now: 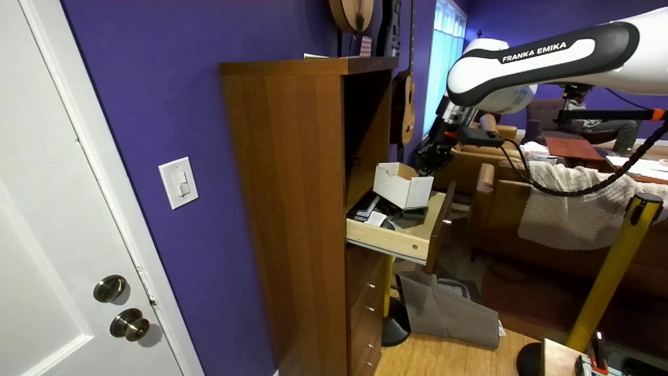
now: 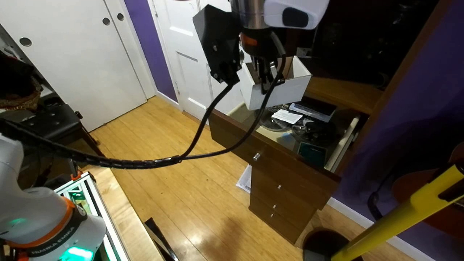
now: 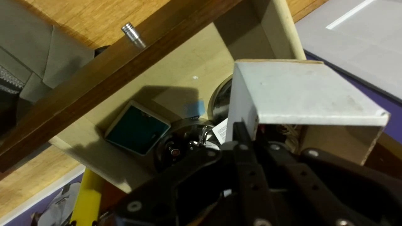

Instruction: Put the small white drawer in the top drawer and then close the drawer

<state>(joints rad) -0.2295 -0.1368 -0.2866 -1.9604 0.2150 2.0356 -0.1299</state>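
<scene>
The tool (image 3: 252, 135) pinches one thin wall of the white box (image 1: 399, 188), with one finger inside the box and one outside. The gap between the fingers is narrow, just that wall. The box hangs over the open drawer (image 1: 386, 238), with its open side up (it is white outside and brown inside).

The drawer sticks out of the brown cabinet (image 1: 292, 183), which is open and dark above it. In the wrist view, the box hides part of one side wall of the drawer. The most bare floor shows by the drawer's front, which has a shiny knob (image 3: 133, 35). Farther back there is less room: round dark things (image 3: 221, 100) and a white paper (image 2: 287, 116) lie there. A green thing (image 3: 138, 128) lies near the other side wall. A yellow post (image 3: 88, 201) stands just outside that wall.
</scene>
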